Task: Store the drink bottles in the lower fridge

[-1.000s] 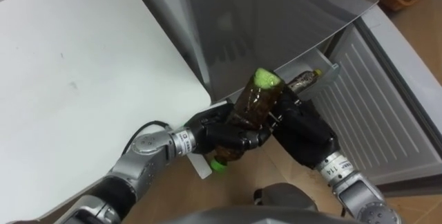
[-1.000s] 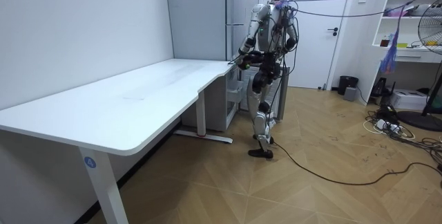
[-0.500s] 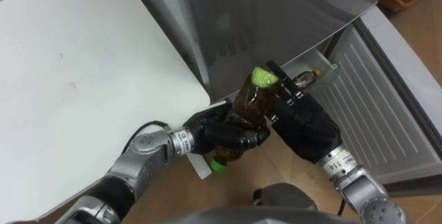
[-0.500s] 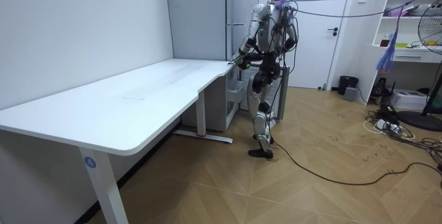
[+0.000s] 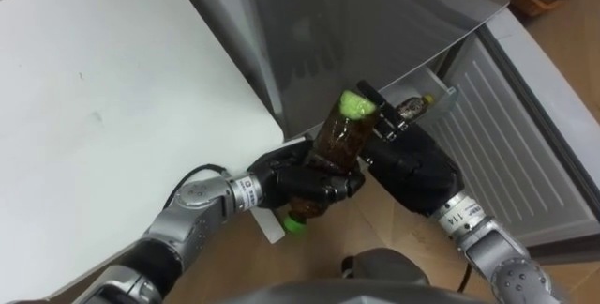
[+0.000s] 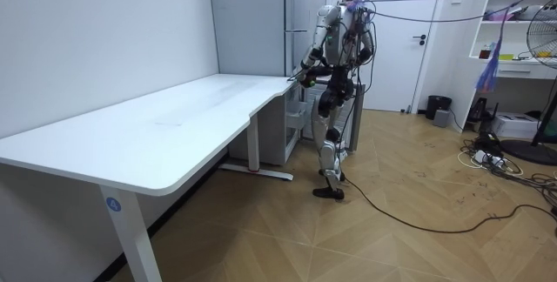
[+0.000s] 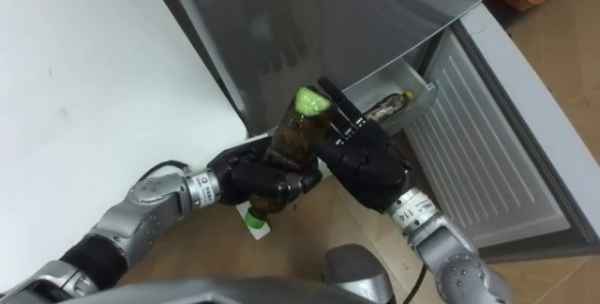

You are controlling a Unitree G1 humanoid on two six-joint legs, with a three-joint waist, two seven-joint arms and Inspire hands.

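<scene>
Left hand (image 5: 300, 184): we find its fingers (image 5: 323, 190) curled round a brown bottle (image 5: 339, 140), which it holds tilted upside down just off the tabletop (image 5: 112, 107) edge. The green cap (image 5: 295, 222) pokes out below the palm.
Right hand (image 5: 408, 168): its fingers (image 5: 373, 98) are nearly straight and laid by the bottle's base, not closed. We judge it is taking the bottle over.
Fridge: the lower door (image 5: 506, 144) stands open, and another bottle (image 5: 411, 108) already lies in a pulled-out drawer (image 5: 441, 88).
</scene>
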